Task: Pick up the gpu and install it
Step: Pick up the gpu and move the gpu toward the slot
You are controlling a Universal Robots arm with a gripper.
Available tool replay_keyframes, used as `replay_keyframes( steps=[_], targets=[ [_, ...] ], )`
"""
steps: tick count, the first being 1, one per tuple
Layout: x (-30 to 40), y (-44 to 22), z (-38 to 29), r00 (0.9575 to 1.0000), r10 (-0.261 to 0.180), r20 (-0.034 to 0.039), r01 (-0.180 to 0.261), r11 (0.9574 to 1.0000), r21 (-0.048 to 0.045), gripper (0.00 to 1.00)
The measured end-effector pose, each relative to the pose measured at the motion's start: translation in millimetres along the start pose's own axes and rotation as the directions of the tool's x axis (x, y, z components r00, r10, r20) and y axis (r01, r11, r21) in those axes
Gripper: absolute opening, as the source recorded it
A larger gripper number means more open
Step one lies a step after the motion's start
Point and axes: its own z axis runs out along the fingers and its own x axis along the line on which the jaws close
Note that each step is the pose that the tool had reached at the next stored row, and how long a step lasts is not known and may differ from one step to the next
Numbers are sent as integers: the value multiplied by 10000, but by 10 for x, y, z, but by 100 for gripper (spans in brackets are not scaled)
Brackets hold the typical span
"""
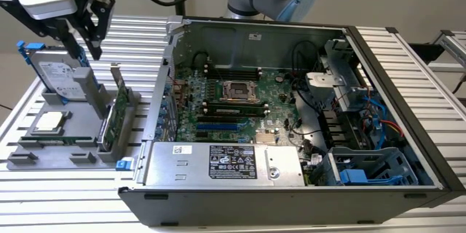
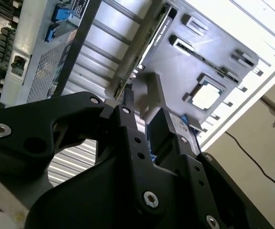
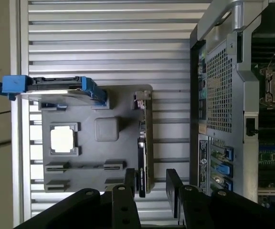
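The gpu (image 1: 117, 110) stands on its long edge in a slot of the grey holder (image 1: 80, 107), with its green board showing and its silver bracket at the far end. In both wrist views it is a thin dark strip (image 3: 145, 143) (image 2: 154, 43). My gripper (image 1: 84, 45) hangs open in the air well above the holder, over the hard drive and to the exterior view's left of the gpu, touching nothing. In the first wrist view the black fingers (image 3: 129, 181) straddle the line of the card's end. Nothing sits between the fingers (image 2: 128, 107).
The holder also carries a silver hard drive with blue rails (image 1: 58, 72), a square processor (image 1: 49, 121) and a narrow memory stick (image 1: 54, 140). The open computer case (image 1: 378, 80) lies to the exterior view's right, its motherboard (image 1: 233, 102) exposed. Everything rests on a slatted metal table (image 1: 138, 31).
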Motion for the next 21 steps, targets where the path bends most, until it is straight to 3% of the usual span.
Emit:
replay_keyframes(
  steps=[21],
  targets=[
    [1, -28, 124, 10000, 0, -1, 0, 10000, 0, 100]
  ],
)
